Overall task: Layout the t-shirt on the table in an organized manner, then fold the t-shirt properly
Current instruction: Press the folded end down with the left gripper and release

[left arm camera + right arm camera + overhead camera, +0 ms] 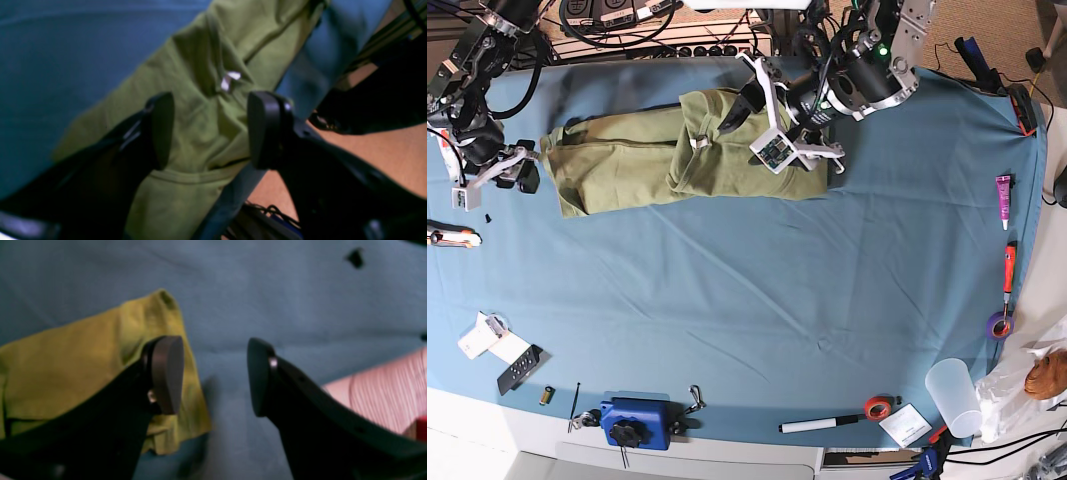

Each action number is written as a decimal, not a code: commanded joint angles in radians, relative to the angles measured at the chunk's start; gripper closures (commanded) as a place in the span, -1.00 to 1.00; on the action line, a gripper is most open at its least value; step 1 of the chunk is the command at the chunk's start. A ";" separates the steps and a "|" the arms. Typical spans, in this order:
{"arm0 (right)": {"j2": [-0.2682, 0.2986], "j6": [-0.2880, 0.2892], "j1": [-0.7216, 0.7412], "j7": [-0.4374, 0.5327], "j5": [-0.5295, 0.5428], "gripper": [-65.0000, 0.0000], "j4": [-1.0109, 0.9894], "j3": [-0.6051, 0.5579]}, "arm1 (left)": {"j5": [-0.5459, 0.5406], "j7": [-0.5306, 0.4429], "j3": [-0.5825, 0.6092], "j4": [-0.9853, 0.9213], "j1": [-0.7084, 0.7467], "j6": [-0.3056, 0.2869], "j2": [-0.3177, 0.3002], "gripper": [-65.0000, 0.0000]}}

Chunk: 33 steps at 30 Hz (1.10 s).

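Observation:
The olive-green t-shirt (657, 150) lies folded into a long band at the back of the blue-covered table (777, 300). My left gripper (732, 115) is open and hovers over the shirt's right half. In the left wrist view the gripper (210, 130) straddles rumpled shirt fabric (200, 133), with the white tag (230, 80) just ahead. My right gripper (522, 168) is open at the shirt's left end. In the right wrist view the gripper (215, 376) has one finger (166, 373) over the shirt's edge (83, 356) and the other over bare table cloth (267, 290).
Along the front edge are a blue device (637, 425), a marker (817, 425), a red tape roll (879, 407) and a plastic cup (955, 395). A remote (522, 368) lies front left. An orange tool (1009, 265) and purple tape (999, 325) lie at the right.

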 commanded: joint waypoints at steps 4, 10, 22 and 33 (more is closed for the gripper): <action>0.019 0.006 0.011 0.022 0.006 0.06 0.018 0.005 | -0.013 -0.004 0.000 -0.010 0.000 -0.005 0.005 -0.08; 0.019 0.006 0.011 0.023 -0.015 0.06 0.016 0.005 | -0.013 0.097 0.000 -0.010 0.003 -0.102 0.005 -0.08; 0.019 0.049 0.011 0.008 0.062 0.06 -0.182 0.005 | -0.013 0.100 0.028 -0.010 0.011 -0.192 -0.029 -0.08; 0.019 0.061 0.016 -0.034 0.120 0.06 -0.187 0.005 | 0.269 -0.048 0.297 -0.038 -0.004 -0.113 -0.064 -0.16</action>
